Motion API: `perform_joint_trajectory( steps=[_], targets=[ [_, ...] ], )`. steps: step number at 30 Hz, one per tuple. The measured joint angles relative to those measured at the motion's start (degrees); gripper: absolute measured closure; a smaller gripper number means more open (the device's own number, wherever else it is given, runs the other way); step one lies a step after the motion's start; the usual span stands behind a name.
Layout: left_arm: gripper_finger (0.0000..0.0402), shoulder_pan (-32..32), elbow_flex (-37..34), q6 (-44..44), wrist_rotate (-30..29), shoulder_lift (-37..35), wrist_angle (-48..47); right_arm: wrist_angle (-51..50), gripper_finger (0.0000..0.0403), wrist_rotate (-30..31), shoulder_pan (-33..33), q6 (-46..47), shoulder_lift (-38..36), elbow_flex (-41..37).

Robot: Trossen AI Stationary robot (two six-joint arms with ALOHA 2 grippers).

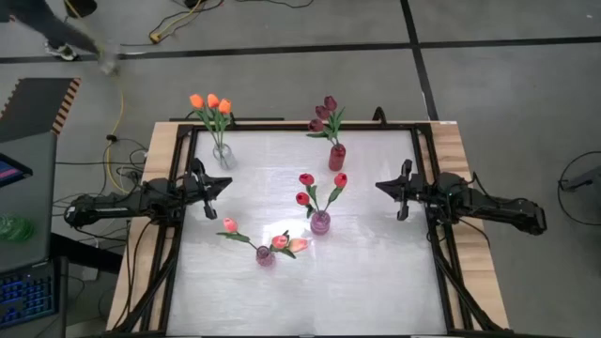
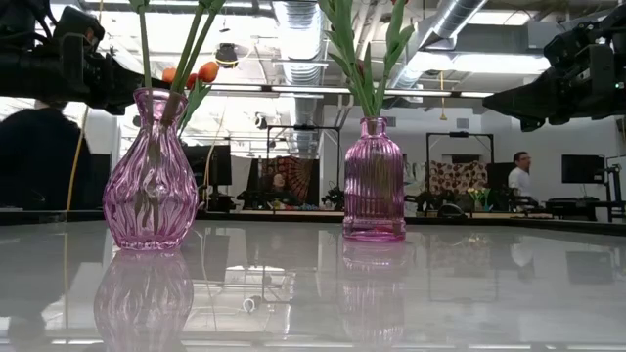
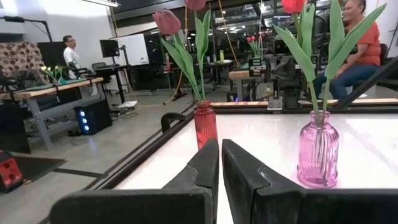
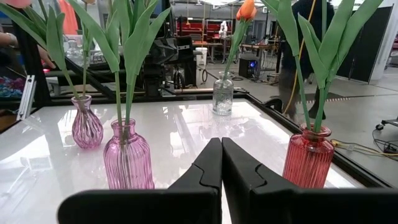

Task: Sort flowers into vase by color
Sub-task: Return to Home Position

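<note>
Four vases stand on the white table, each with tulips standing stem-down in it. A clear vase [image 1: 223,155] holds orange tulips [image 1: 211,101]. A red vase [image 1: 336,157] holds dark maroon ones [image 1: 324,113]. A ribbed pink vase [image 1: 320,222] holds red ones [image 1: 315,183]. A round pink vase [image 1: 266,255] holds pink ones [image 1: 280,242]. My left gripper [image 1: 223,183] hovers shut at the table's left side, and my right gripper [image 1: 380,186] hovers shut at the right side. Both point level toward the middle and touch nothing. The wrist views show each pair of fingers closed together: left gripper [image 3: 220,163], right gripper [image 4: 221,163].
A black frame [image 1: 300,127] runs around the table top. Bare white surface [image 1: 357,282] lies near the front edge. Beyond the table, people sit and stand in the room; one seated person [image 3: 354,56] shows in the left wrist view.
</note>
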Motion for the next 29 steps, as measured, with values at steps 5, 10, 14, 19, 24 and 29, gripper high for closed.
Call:
perform_joint_trajectory(
  steps=[5, 10, 14, 19, 24, 29],
  targets=[
    [0.0393, 0.0, 0.0, 0.1, 0.0, 0.0, 0.0, 0.0, 0.037, 0.0, 0.0, 0.0, 0.0, 0.0],
    [0.0393, 0.0, 0.0, 0.5, 0.0, 0.0, 0.0, 0.0, 0.037, 0.0, 0.0, 0.0, 0.0, 0.0],
    [0.0393, 0.0, 0.0, 0.3, 0.0, 0.0, 0.0, 0.0, 0.037, 0.0, 0.0, 0.0, 0.0, 0.0],
    [0.0393, 0.0, 0.0, 0.4, 0.0, 0.0, 0.0, 0.0, 0.037, 0.0, 0.0, 0.0, 0.0, 0.0],
    [0.0393, 0.0, 0.0, 0.3, 0.0, 0.0, 0.0, 0.0, 0.037, 0.0, 0.0, 0.0, 0.0, 0.0],
    [0.0393, 0.0, 0.0, 0.3, 0.0, 0.0, 0.0, 0.0, 0.037, 0.0, 0.0, 0.0, 0.0, 0.0]
  ],
)
